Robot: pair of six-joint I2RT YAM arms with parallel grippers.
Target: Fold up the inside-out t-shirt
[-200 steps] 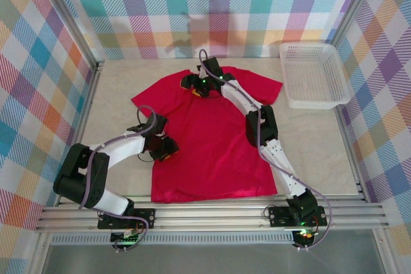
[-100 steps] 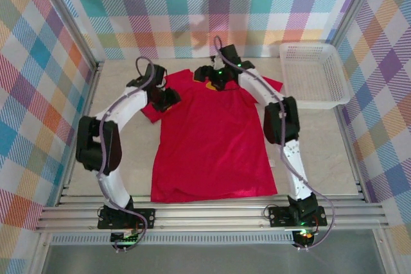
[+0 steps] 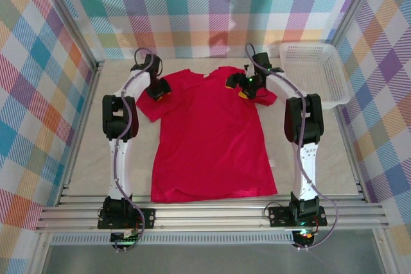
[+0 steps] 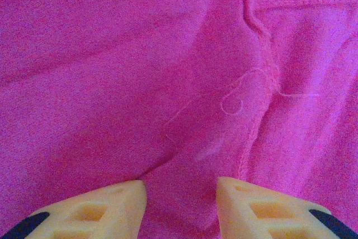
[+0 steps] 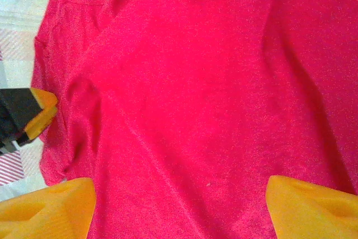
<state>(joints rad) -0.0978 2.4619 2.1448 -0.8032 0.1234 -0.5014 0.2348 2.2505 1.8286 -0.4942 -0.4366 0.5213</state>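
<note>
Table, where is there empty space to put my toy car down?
Bare table lies between the t-shirt and the left arm. Another patch is right of the right arm, on the near side of the basket. The far end is crowded: the left pincer and right pincer hang over the sleeves.
</note>
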